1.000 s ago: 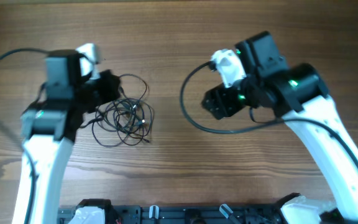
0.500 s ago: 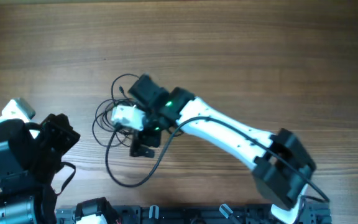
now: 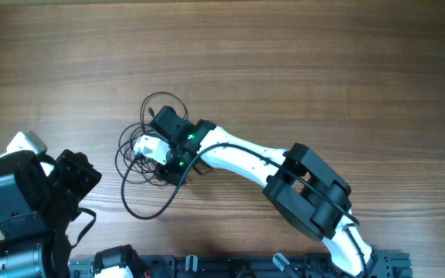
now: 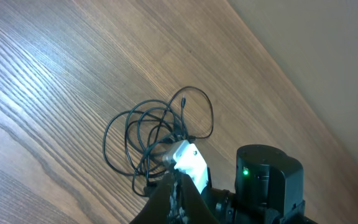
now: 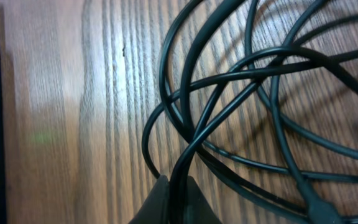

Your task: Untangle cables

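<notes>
Wooden table [image 3: 323, 69], seen from overhead. Cables [image 3: 134, 158] lie left of centre as a loose tangle of thin black loops, several strands crossing one another, flat on the wood. Right arm [image 3: 246, 158] reaches across from the lower right corner, and the right gripper [image 3: 164, 162] sits directly on the tangle's right side. A white wrist camera [image 3: 149, 144] and a green light [image 3: 191, 139] show at that wrist. The right wrist view is very close: the cables [image 5: 247, 81] fill the picture in overlapping arcs, and the right gripper [image 5: 174, 196] has its fingertips pinched together on one black strand that runs up out of them into the loops. A thicker, plug-like section shows at the lower right edge. Left arm [image 3: 22, 208] is folded in the lower left corner, with the left gripper [image 3: 79, 174] well apart from the tangle. In the left wrist view the left gripper [image 4: 176, 199] is closed tight with nothing between its tips. Beyond it the cables [image 4: 154, 134] lie spread in loops, one small plug end at the top of the far loop.
</notes>
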